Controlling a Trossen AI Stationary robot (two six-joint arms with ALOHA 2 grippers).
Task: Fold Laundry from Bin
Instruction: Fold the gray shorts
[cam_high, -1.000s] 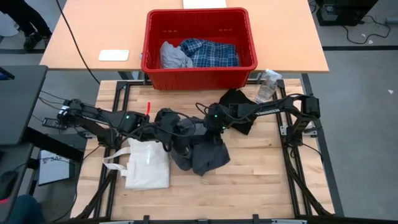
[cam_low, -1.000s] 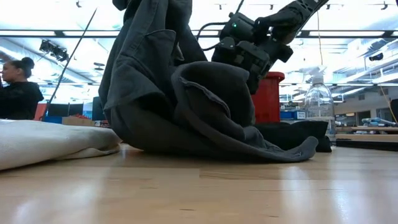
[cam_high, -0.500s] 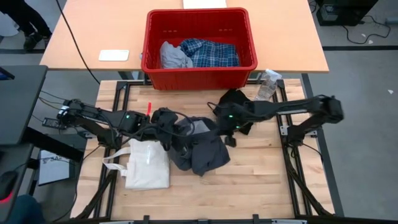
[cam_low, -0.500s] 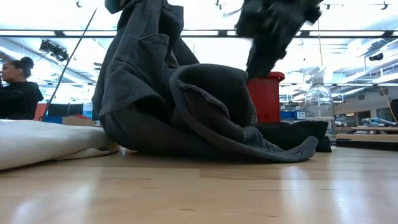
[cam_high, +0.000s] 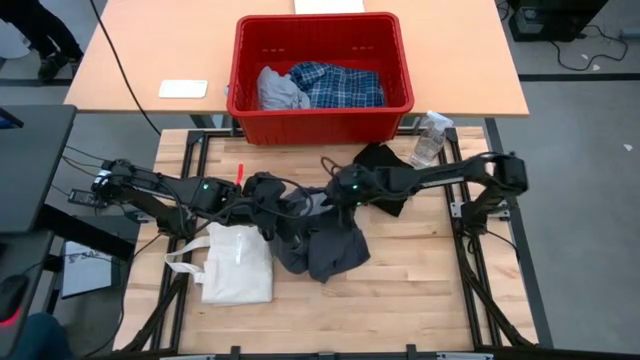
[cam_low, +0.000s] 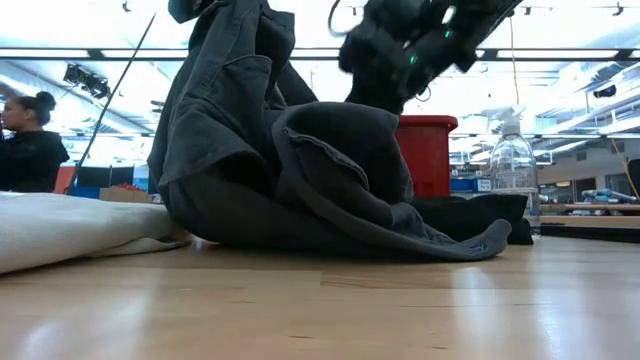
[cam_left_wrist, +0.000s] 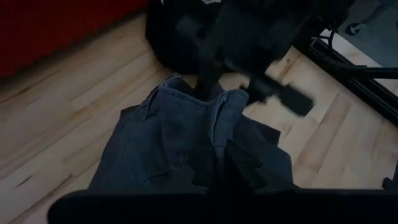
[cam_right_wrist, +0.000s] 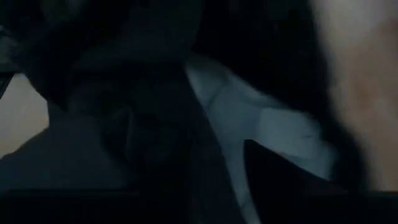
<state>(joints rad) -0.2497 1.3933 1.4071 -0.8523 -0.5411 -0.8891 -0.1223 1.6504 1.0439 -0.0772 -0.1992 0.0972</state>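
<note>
Dark grey garment (cam_high: 318, 240): heaped mid-table on the wooden table (cam_high: 420, 290), part lifted, the rest spilling toward the near edge in a rumpled fold. In the low view (cam_low: 260, 150), drawn up tall on its left side and slumping down to the tabletop on the right.

Left gripper (cam_high: 268, 215): at the left side of the heap, fingers pinched shut with the dark grey cloth gathered between them; in the left wrist view, fabric (cam_left_wrist: 180, 143) bunched right up against that arm's own dark fingers.

Right gripper (cam_high: 335, 195): over the far right corner of the heap, just at the cloth's upper fold. Seen from table height (cam_low: 385, 75), poised above the raised hump of fabric. Right wrist view too dark and close to read; the fingers stand partly open, but whether any cloth is caught between them cannot be told.

Black garment (cam_high: 383, 172): lying flat behind the right arm, near the far right corner of the table, beside a clear plastic bottle (cam_high: 430, 135).

Cream tote bag (cam_high: 235, 265): flat on the table at the left, touching the grey heap's edge.

Red bin (cam_high: 320, 110): on the farther table beyond, holding a plaid shirt (cam_high: 335, 85) and a light grey piece (cam_high: 278, 90) side by side.
</note>
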